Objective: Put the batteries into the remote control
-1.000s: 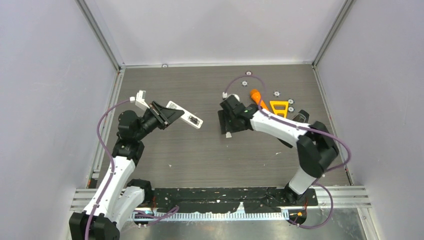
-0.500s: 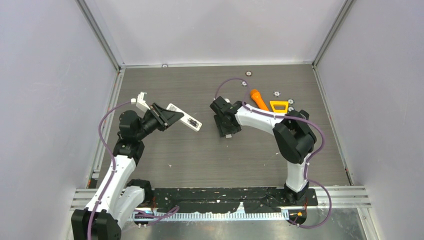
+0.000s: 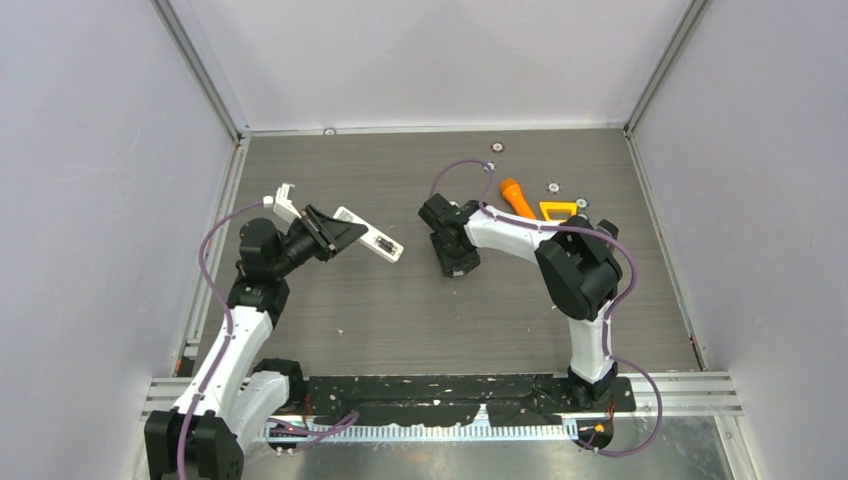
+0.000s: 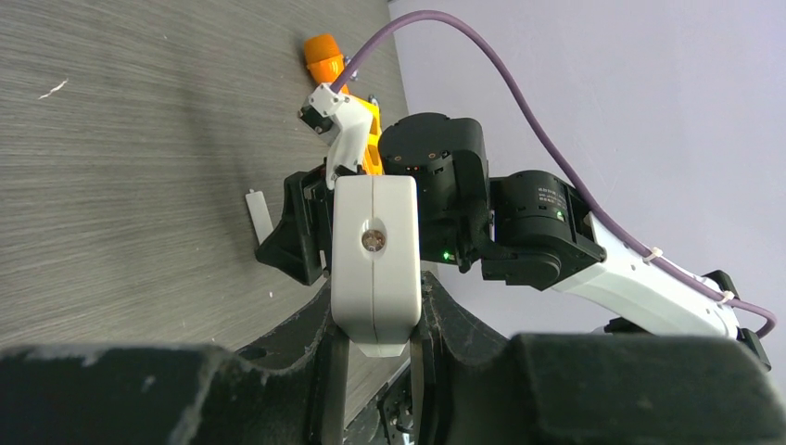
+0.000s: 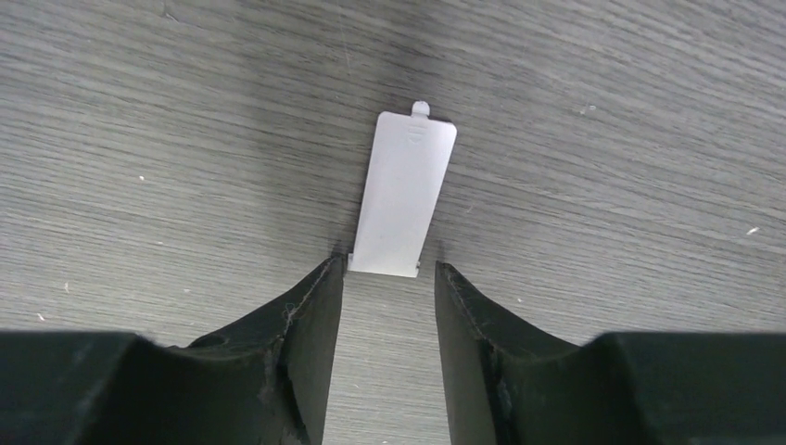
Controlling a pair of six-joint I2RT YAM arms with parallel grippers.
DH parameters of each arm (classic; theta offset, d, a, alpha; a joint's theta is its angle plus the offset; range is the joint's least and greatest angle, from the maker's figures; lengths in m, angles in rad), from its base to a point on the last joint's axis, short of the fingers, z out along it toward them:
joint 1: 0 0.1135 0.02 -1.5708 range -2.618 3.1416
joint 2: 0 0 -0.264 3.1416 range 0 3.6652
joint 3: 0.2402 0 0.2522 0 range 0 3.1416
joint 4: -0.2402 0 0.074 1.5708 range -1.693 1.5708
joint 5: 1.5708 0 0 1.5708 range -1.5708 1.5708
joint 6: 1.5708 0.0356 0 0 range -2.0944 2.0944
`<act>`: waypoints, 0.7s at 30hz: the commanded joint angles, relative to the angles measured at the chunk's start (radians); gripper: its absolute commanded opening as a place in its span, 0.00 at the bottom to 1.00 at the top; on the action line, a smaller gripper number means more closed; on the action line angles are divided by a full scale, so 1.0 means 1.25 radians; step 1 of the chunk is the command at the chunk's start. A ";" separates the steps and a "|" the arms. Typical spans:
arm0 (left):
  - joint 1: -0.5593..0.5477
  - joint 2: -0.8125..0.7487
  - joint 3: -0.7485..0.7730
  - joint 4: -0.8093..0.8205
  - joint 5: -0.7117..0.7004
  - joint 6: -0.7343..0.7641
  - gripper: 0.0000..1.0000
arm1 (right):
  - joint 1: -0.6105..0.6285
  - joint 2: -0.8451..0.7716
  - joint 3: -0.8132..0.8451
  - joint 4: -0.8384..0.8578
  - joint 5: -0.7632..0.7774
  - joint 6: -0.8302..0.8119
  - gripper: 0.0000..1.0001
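- table: showed matt grey wood-grain, lightly flecked;
- remote control: was smooth white plastic with a low sheen;
- cover plate: was thin white plastic, matt;
- right gripper fingers: were matt black plastic, rough along the edges.

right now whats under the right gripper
A white battery cover lies on the table, its near end between the fingers of the open right gripper. Overhead, the gripper hides it.

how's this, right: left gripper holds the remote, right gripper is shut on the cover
Wrong on one point: the right gripper is open, the cover lying flat between its tips, as the right wrist view shows. The left gripper does hold the remote.
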 commanded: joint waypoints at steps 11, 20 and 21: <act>0.008 0.009 0.018 0.053 0.023 -0.001 0.00 | -0.032 0.034 0.005 0.018 -0.038 0.023 0.43; 0.008 0.010 0.021 0.050 0.024 -0.002 0.00 | -0.044 0.018 -0.082 0.079 -0.089 0.080 0.35; 0.008 0.011 0.021 0.049 0.025 -0.001 0.00 | -0.044 0.017 -0.086 0.085 -0.089 0.084 0.34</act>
